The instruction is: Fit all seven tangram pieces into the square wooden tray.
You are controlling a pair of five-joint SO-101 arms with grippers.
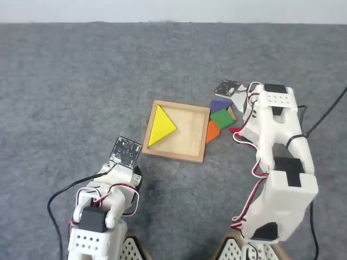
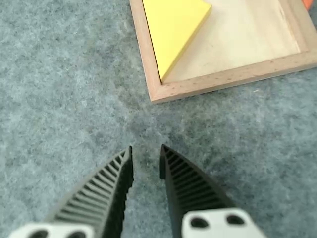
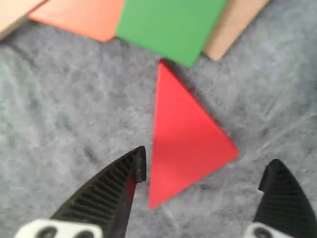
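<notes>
The square wooden tray (image 1: 191, 153) lies mid-table with a yellow triangle (image 1: 160, 126) in its left part. Off its right side lie purple (image 1: 220, 105), green (image 1: 222, 118), orange (image 1: 212, 131) and tan (image 1: 232, 113) pieces. A red triangle (image 3: 185, 148) lies flat on the carpet just below the green piece (image 3: 171, 25). My right gripper (image 3: 208, 163) hangs open over the red triangle, one finger on each side, gripping nothing. My left gripper (image 2: 146, 151) is low over bare carpet near the tray's front left corner (image 2: 156, 91), its fingers a narrow gap apart and empty.
Grey carpet covers the table, with wide free room to the left and behind the tray. The right arm (image 1: 276, 135) stands over the loose pieces and hides part of them. A small circuit board (image 1: 227, 87) sits at the back of that arm.
</notes>
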